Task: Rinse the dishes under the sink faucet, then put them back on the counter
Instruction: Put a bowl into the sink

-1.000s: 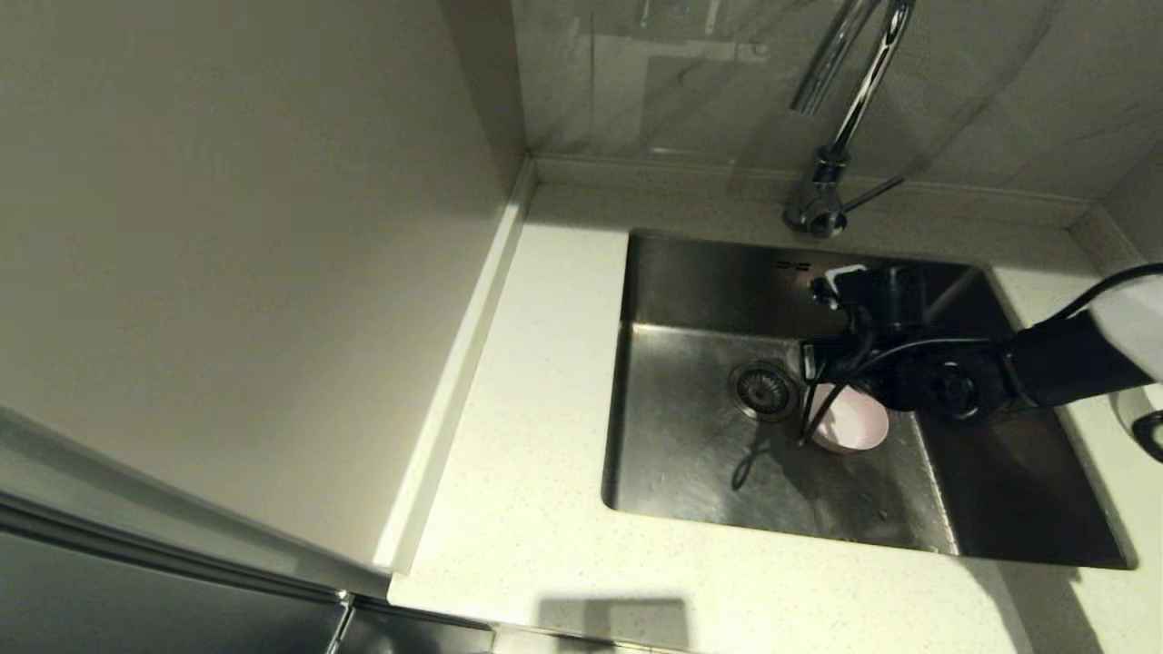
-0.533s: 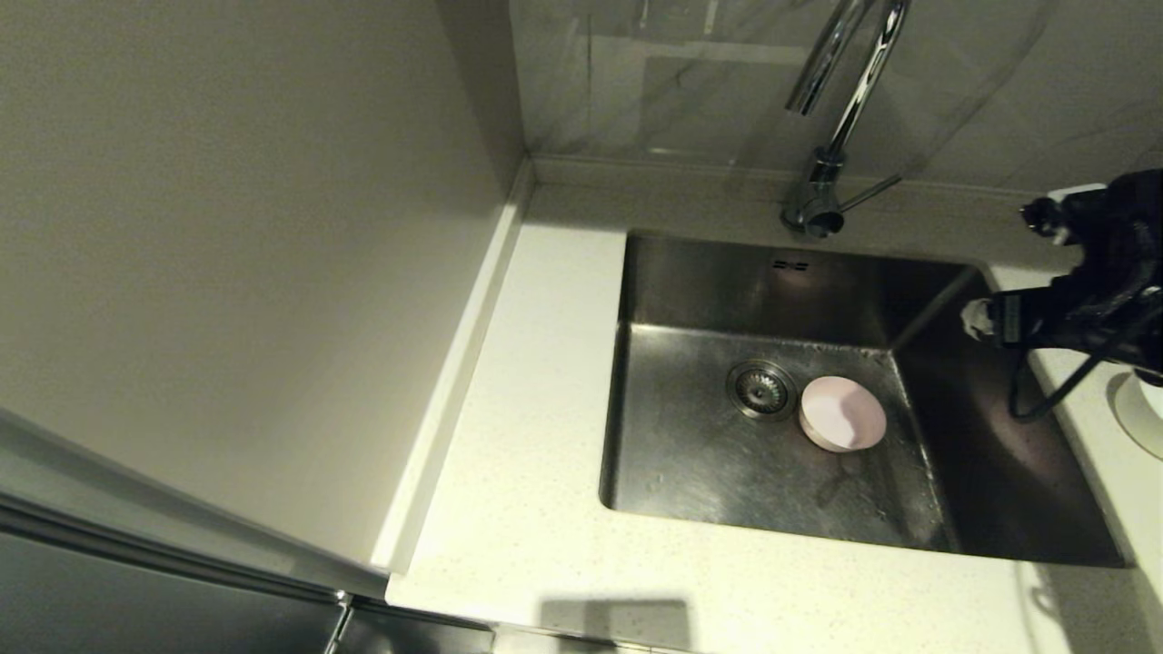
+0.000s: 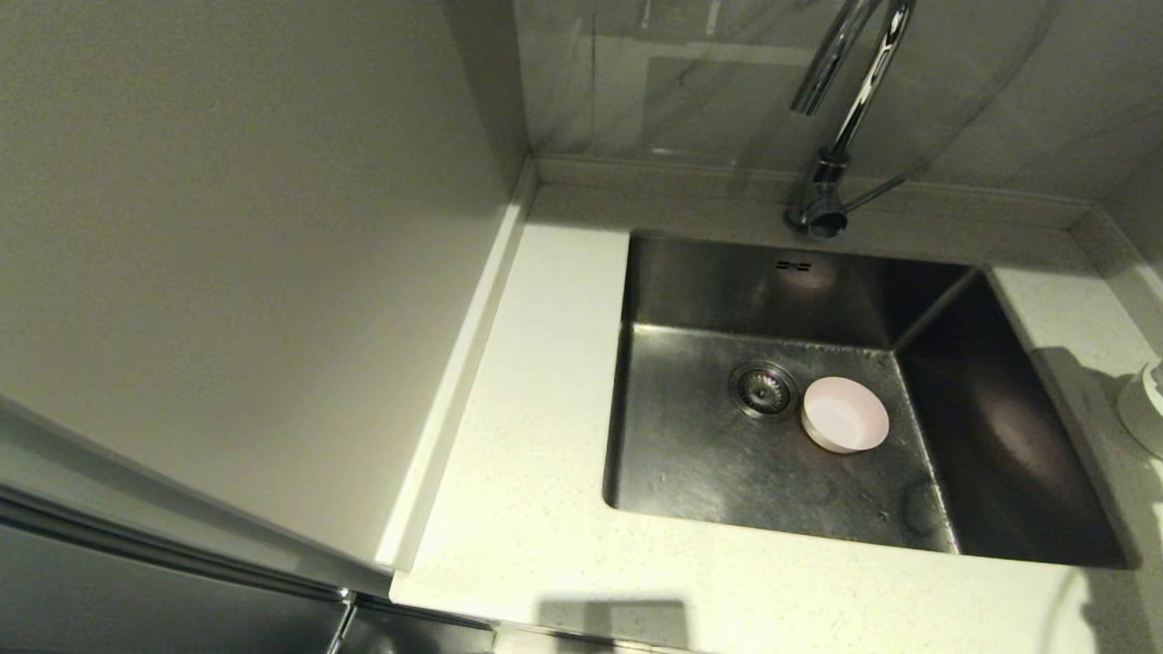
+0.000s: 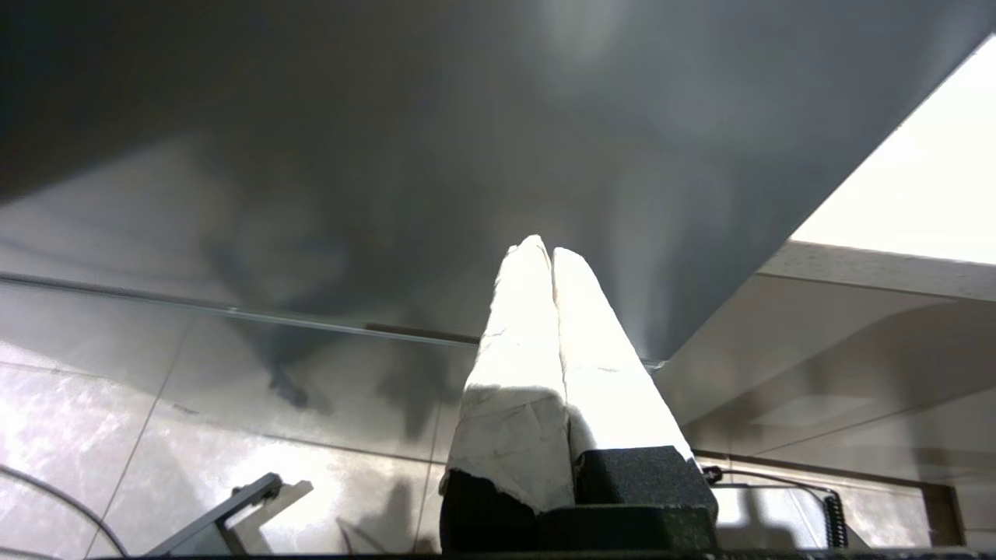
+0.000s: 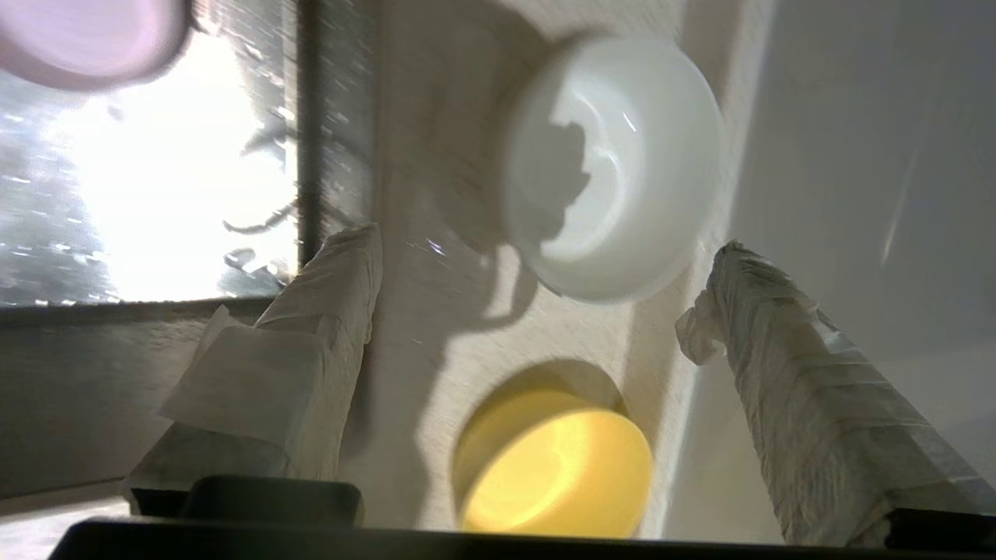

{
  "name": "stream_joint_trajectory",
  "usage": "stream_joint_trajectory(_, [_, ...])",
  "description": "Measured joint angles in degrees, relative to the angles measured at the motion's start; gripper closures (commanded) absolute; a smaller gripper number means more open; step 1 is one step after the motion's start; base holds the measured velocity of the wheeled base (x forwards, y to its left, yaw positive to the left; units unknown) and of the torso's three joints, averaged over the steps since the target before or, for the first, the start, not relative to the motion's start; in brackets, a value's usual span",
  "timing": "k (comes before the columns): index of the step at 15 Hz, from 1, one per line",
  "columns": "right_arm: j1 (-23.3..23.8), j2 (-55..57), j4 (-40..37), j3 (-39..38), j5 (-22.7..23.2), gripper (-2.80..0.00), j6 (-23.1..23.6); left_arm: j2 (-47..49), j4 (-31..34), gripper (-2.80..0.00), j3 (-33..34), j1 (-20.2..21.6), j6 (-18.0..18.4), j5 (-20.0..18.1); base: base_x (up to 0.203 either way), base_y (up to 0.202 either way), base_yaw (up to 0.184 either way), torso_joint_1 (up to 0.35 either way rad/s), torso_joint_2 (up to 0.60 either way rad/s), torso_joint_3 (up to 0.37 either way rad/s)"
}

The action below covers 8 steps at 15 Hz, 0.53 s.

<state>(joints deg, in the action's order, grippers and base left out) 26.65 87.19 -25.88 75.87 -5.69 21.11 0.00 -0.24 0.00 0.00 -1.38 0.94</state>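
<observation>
A pale pink bowl (image 3: 845,414) sits upright on the floor of the steel sink (image 3: 690,454), just right of the drain strainer (image 3: 763,389). The chrome faucet (image 3: 840,118) rises behind the basin; no water shows. On the counter (image 5: 436,334) right of the sink stand a white bowl (image 5: 615,163) and a yellow bowl (image 5: 556,463); the white bowl's edge (image 3: 1147,409) peeks in at the head view's right side. My right gripper (image 5: 537,257) hovers open above those two bowls, holding nothing, out of the head view. My left gripper (image 4: 542,249) is shut and empty, parked low by a cabinet.
A tall pale wall panel (image 3: 245,254) borders the counter strip (image 3: 536,409) left of the sink. A low raised back edge (image 3: 672,173) and tiled wall run behind the faucet. The pink bowl (image 5: 85,39) also shows in a corner of the right wrist view.
My right arm let go of the pink bowl in the sink, lifted out and swung right, leaving the head view. The pink bowl stays beside the drain.
</observation>
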Motion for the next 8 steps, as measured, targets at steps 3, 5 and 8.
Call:
stream_joint_trajectory(3, [1.2,1.9,0.0,0.5,0.3,-2.8,-0.5,0.0,0.0,0.0,0.0,0.0,0.0,0.0,0.0,0.0,0.0,0.0,0.0,0.0])
stream_joint_trajectory(5, [1.5,4.2,0.1,1.4,0.3,-2.8,-1.6,0.0,0.0,0.0,0.0,0.0,0.0,0.0,0.0,0.0,0.0,0.0,0.0,0.0])
stream_joint_trajectory(8, [1.5,8.5,0.2,3.2,0.5,-2.8,-2.3,0.0,0.0,0.0,0.0,0.0,0.0,0.0,0.0,0.0,0.0,0.0,0.0,0.0])
